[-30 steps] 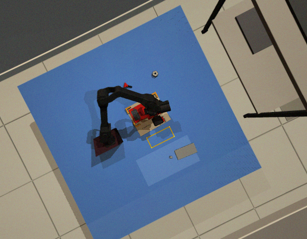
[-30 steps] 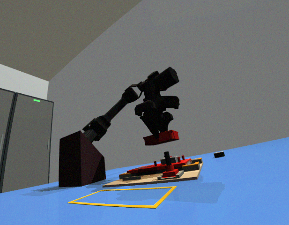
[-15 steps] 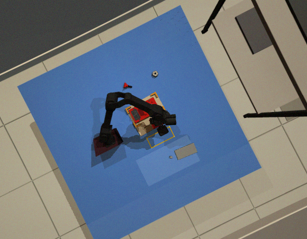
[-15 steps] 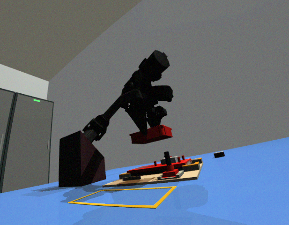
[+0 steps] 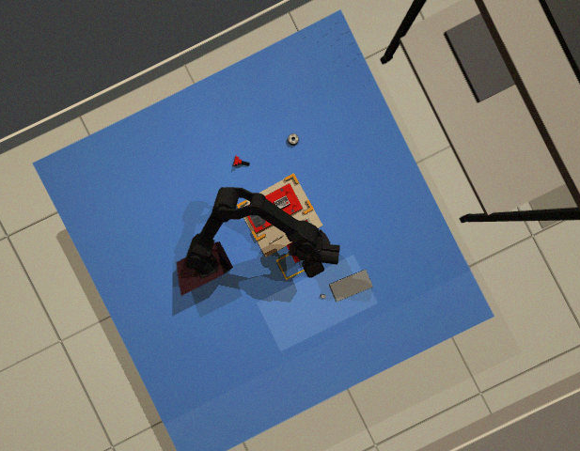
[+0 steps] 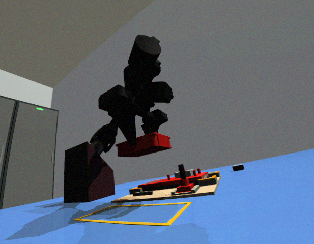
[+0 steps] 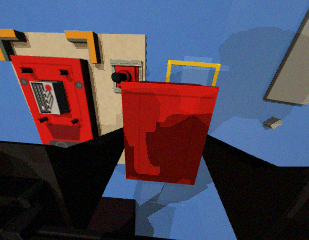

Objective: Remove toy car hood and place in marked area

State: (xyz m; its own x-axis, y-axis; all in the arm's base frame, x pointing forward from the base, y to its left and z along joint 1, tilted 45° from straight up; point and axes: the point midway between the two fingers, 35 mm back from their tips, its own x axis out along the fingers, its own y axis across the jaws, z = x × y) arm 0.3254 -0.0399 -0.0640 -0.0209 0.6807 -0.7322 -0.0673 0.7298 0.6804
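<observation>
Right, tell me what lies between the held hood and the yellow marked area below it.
Only air in the exterior view: the red hood, shut in the gripper, hangs well above the yellow-outlined area, whose inside shows bare blue table.

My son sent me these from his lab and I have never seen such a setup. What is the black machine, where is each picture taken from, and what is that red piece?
The black machine is a single jointed robot arm on a dark base, ending in a two-fingered gripper. One picture looks straight down from above, one looks up from low beside the table, and one comes from a camera on the arm's wrist, looking past the fingers.

The red piece is the hood of a toy car. The gripper is shut on it and holds it in the air, off the table.

On the blue table lie a tan board carrying the rest of the toy car, a yellow outlined rectangle marking where the hood should go, a grey plate, a small metal ring and a small red and black part.
</observation>
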